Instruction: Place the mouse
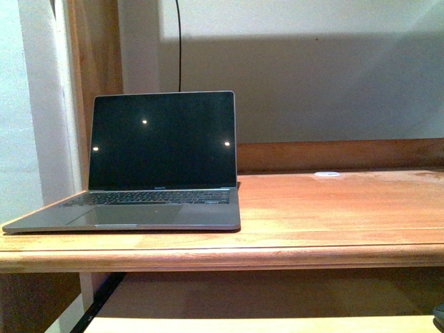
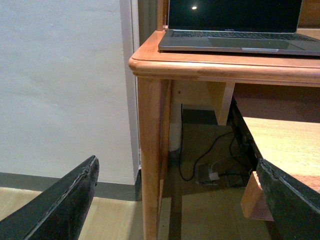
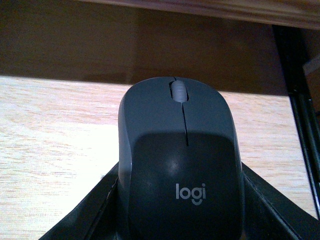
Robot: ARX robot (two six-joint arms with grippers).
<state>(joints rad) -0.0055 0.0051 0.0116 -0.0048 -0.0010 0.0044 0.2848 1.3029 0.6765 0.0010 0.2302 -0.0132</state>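
Note:
The mouse point(image 3: 180, 160) is dark grey and domed, with a grey scroll wheel and a "logi" mark. It fills the right wrist view, and my right gripper point(image 3: 180, 215) is shut on it, black fingers point(image 3: 85, 215) pressed against both its sides. Under it lies a light wooden pull-out shelf point(image 3: 55, 130) below the desk top; whether the mouse touches the shelf I cannot tell. My left gripper point(image 2: 177, 200) is open and holds nothing. It hangs low by the desk's front left leg point(image 2: 150, 150). In the front view only a dark sliver point(image 1: 438, 318) shows at the lower right corner.
An open laptop point(image 1: 163, 159) with a black screen stands on the left of the wooden desk point(image 1: 333, 222). A small flat white disc point(image 1: 327, 173) lies at the back right. A black slide rail point(image 3: 300, 100) borders the shelf. Cables point(image 2: 210, 170) lie on the floor under the desk.

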